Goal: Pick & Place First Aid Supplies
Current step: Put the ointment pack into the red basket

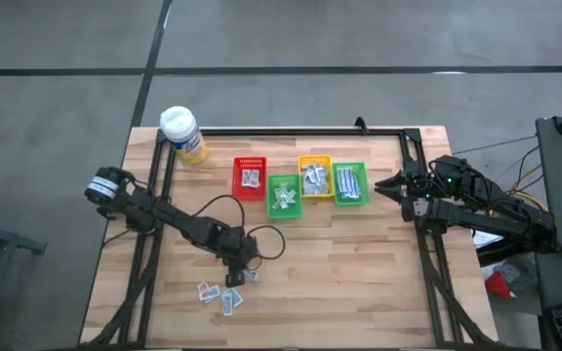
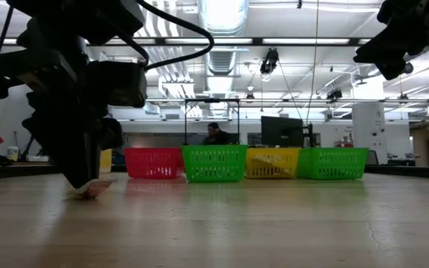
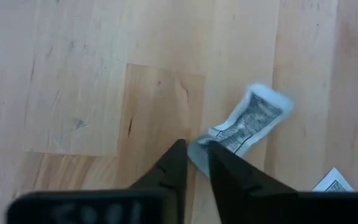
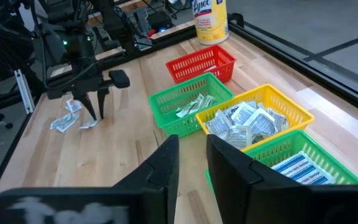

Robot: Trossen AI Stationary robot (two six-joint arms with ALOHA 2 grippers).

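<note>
The first aid supplies still on the table are a few small silvery-white packets (image 1: 206,291) near its front left. My left gripper (image 3: 196,158) points steeply down among them, its fingers closed on the end of one printed packet (image 3: 253,118); a second packet (image 3: 334,182) lies beside it. In the low view this gripper (image 2: 88,186) reaches the tabletop. My right gripper (image 4: 191,155) hovers above the table's right side, beside the bins, narrowly open and holding nothing. My left gripper pinches the packet's near end (image 3: 199,148) between its two fingertips. The fingers come from above, slanting down. The rest of the packet lies flat on the wood, stretching away from the fingers.
Four small bins stand in a row at mid-table: red (image 1: 250,177), green (image 1: 283,195), yellow (image 1: 315,175), green (image 1: 350,183), all with packets inside. A yellow bottle with a white cap (image 1: 183,135) stands at the far left. A black cable (image 1: 218,210) loops beside my left arm.
</note>
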